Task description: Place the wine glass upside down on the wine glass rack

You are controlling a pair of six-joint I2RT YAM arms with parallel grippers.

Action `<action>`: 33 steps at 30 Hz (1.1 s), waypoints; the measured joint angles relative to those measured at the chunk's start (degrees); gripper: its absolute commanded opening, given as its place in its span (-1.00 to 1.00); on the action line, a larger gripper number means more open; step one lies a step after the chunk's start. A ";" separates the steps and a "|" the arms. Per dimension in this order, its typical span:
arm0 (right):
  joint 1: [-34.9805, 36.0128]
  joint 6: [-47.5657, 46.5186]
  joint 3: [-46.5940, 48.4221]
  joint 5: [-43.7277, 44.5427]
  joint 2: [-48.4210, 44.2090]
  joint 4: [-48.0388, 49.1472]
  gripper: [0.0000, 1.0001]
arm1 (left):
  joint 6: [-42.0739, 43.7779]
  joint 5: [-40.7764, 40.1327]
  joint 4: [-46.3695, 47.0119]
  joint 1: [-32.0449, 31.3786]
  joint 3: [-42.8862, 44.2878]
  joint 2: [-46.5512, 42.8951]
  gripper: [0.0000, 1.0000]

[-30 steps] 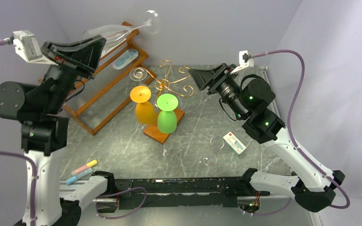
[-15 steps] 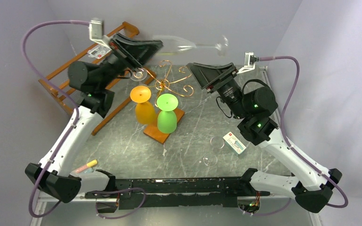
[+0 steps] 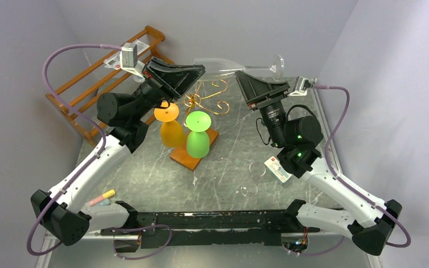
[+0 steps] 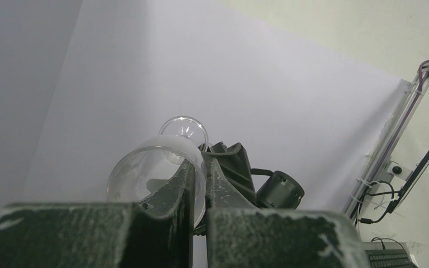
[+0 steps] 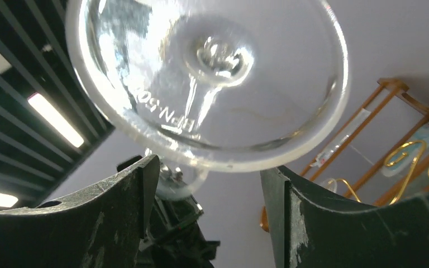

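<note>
Hanging on its side in the air above the rack [image 3: 201, 96], a clear wine glass [image 3: 240, 66] is held by the left pincer [image 3: 198, 70]. Its two fingers are closed tight on the wall of the bowl, near the rim. The stem runs level toward the rack's right side and ends in the round foot.

The right pincer [image 3: 262, 82] waits there above the rack's right side, tilted upward with its fingers spread wide and gripping nothing. From its own camera the foot of the wine glass [image 5: 212, 84] fills the view just past the fingertips, broader than the gap between them. Whether glass and fingers touch cannot be told.

Below, the rack's gold scrolled arms rise from a wooden base on the grey marbled surface [image 3: 145, 173]. An orange glass [image 3: 170, 131] and a green glass [image 3: 197, 140] hang upside down at the rack's near side, close together. A slatted wooden shelf [image 3: 84, 84] leans behind and left of the rack. A small white box [image 3: 278, 169] lies well to the rack's right.
</note>
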 measured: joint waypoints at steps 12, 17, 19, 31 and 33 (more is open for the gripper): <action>0.02 4.63 -0.57 2.23 2.51 9.31 -0.28 | -1.01 -2.05 4.96 -0.37 -6.08 -3.80 -0.90; 0.02 5.40 -0.42 2.38 3.21 10.82 -0.65 | -2.45 -2.12 6.91 -0.37 -7.26 -3.45 -0.90; 0.00 5.31 -0.26 2.67 3.41 11.04 -0.87 | -3.21 -2.36 8.07 -0.37 -8.11 -3.34 -0.90; 0.00 1.36 -0.57 4.66 -0.13 6.71 -1.00 | -3.98 -2.86 6.84 -1.03 -12.28 -7.48 0.37; 0.00 -0.22 0.83 4.33 -1.29 2.91 -1.00 | -2.54 -2.08 5.11 -1.07 -12.28 -8.61 0.52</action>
